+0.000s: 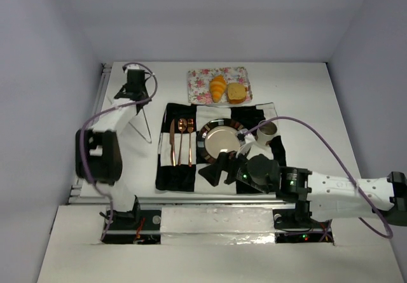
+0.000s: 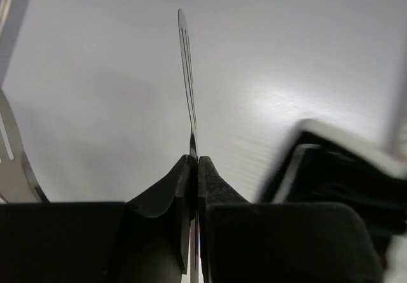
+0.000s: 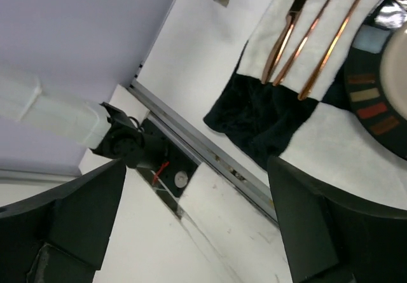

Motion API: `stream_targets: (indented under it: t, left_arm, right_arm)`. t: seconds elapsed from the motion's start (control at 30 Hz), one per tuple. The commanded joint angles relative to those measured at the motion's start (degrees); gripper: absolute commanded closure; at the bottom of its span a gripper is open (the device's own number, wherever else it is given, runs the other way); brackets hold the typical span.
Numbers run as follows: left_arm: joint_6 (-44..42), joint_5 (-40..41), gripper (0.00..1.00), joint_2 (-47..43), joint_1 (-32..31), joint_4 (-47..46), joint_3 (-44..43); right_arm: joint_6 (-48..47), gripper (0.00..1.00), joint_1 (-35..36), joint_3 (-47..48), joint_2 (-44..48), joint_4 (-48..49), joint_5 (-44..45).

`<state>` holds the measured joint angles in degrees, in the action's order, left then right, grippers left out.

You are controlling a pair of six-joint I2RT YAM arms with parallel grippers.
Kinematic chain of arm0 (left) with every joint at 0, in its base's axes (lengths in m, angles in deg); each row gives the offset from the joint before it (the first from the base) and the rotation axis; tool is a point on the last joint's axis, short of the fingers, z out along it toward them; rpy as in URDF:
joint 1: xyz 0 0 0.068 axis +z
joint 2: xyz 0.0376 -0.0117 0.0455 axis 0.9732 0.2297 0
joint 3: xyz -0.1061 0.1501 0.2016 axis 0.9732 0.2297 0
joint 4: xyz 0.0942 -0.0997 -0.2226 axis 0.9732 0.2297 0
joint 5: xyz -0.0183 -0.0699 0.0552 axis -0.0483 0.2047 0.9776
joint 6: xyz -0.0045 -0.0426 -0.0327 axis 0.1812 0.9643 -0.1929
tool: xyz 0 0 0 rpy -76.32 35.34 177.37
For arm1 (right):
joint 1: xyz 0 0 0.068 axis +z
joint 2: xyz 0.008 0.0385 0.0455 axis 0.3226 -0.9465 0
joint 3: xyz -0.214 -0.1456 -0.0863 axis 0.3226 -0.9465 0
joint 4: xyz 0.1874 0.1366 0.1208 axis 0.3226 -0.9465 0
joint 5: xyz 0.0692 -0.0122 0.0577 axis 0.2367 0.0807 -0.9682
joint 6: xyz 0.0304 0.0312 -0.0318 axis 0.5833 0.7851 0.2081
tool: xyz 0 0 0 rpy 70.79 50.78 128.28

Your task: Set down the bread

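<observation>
The bread is a golden ridged croissant and a squarish tan bun, side by side on a floral tray at the back of the table. My left gripper is at the far left, well apart from the tray, and is shut on one thin arm of metal tongs. The left wrist view shows the jaws pinched on that blade. My right gripper is open and empty over the near edge of the placemat. Its fingers stand wide apart. No bread shows in either wrist view.
A black and white checkered placemat holds a dark-rimmed plate, copper cutlery to its left and a white cup to its right. The mat and cutlery show in the right wrist view. A metal rail edges the table front.
</observation>
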<state>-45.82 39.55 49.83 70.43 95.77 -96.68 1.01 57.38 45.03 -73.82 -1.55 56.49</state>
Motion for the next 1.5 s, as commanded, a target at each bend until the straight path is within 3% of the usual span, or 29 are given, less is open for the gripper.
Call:
stream_targets:
  t: [0.0,0.13,0.23,0.27,0.33,0.43,0.47,0.53,0.57,0.6,0.67,0.83,0.93,1.03,1.23,1.47]
  left_arm:
    - [5.32,-9.31,1.0,-18.17,0.13,-4.33,2.12]
    - [11.12,-27.64,1.0,-31.91,0.13,-9.85,9.77]
    - [17.18,-40.24,1.0,-39.83,0.13,-14.35,15.49]
    - [19.98,-42.96,1.0,-41.59,0.13,-15.93,16.81]
    - [23.07,-50.15,1.0,-46.69,0.13,-20.93,20.94]
    - [30.01,-57.2,1.0,-52.67,0.13,-30.06,26.12]
    - [32.38,-58.71,1.0,-53.9,0.13,-33.66,27.79]
    - [41.42,-62.57,1.0,-56.19,0.13,-46.4,32.8]
    - [44.93,-63.64,1.0,-56.37,0.13,-51.84,34.56]
    - [51.58,-64.6,1.0,-56.28,0.13,-61.98,37.7]
    - [56.29,-65.84,1.0,-55.67,0.13,-70.13,39.92]
    - [65.7,-65.67,1.0,-53.12,0.13,-90.51,44.59]
    - [69.84,-65.14,1.0,-51.89,0.13,-97.39,46.34]
    - [70.72,-64.88,1.0,-51.71,-0.39,-99.51,47.31]
    - [75.64,-64.97,1.0,-50.92,-0.4,-107.07,48.9]
    - [75.21,-65.4,1.0,-51.97,-0.4,-107.26,49.07]
  right_arm:
    - [1.03,0.0,0.52,2.1,-1.33,11.38,-0.63]
    - [0.24,0.04,0.52,4.54,-3.87,17.29,-2.3]
    - [-0.55,0.47,0.0,7.01,-5.72,19.04,-1.26]
    - [-0.55,0.74,-0.61,7.45,-5.99,20.18,-0.3]
    - [-0.38,1.0,-1.93,6.58,-5.82,26.04,-1.51]
    - [0.15,1.0,-5.71,4.91,-6.43,32.82,-7.39]
    - [0.15,0.92,-7.28,4.73,-7.65,34.24,-10.71]
    - [-0.03,0.57,-8.44,5.17,-9.41,36.96,-13.72]
    - [-0.29,0.24,-8.44,5.52,-11.33,36.98,-15.04]
    - [-0.9,0.14,-8.96,6.65,-12.14,36.37,-14.7]
    - [-1.17,0.0,-8.97,6.93,-13.63,35.75,-14.17]
    - [0.67,0.0,-10.2,6.49,-18.46,37.85,-16.98]
    - [1.11,0.0,-10.2,7.28,-22.06,40.4,-21.81]
    - [1.2,0.0,-10.2,9.3,-25.05,42.25,-27.17]
    - [3.13,0.02,-10.2,11.24,-30.86,45.59,-28.49]
    - [8.85,0.16,-10.2,7.99,-33.68,57.01,-29.73]
